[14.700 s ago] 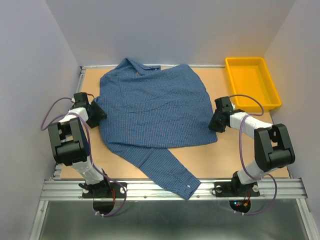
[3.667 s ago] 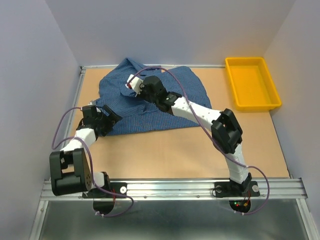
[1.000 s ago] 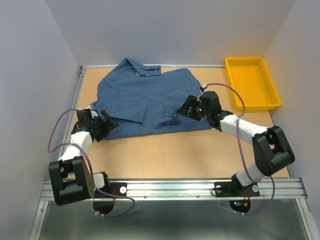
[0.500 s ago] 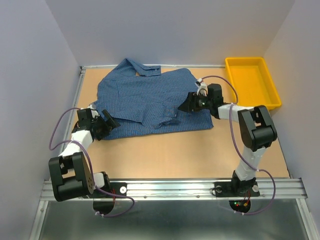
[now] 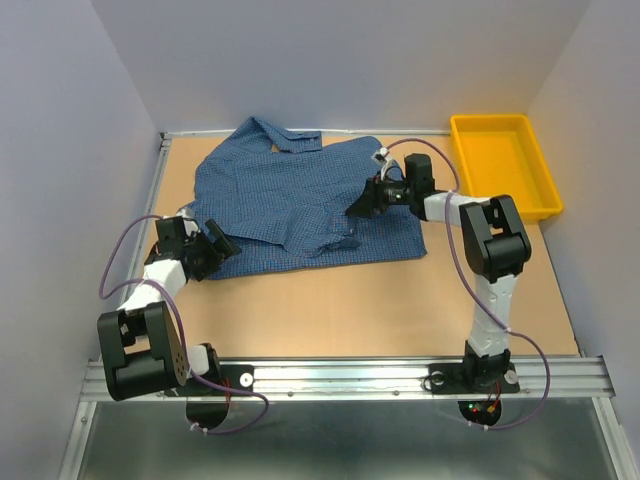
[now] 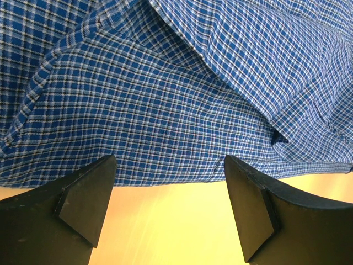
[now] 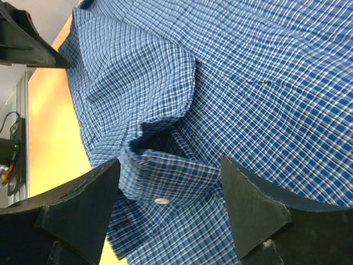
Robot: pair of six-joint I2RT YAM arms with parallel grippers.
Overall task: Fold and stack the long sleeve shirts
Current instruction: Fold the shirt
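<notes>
Lying rumpled over the desk's [image 5: 330, 300] far-left part, the shirt [image 5: 290, 195] has one sleeve at the far edge and the other folded across the body, with the cuff [image 7: 165, 176] near the middle. The left gripper [image 5: 213, 242] sits at the shirt's near-left hem, fingers spread, grasping nothing. The right gripper [image 5: 362, 203] hovers over the shirt's right side, fingers likewise released. A yellow bin [image 5: 505, 165] occupies the far-right corner.

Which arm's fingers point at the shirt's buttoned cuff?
The right arm's fingers: the cuff with its white button shows between them. The left fingers face only the plain hem of the shirt.
</notes>
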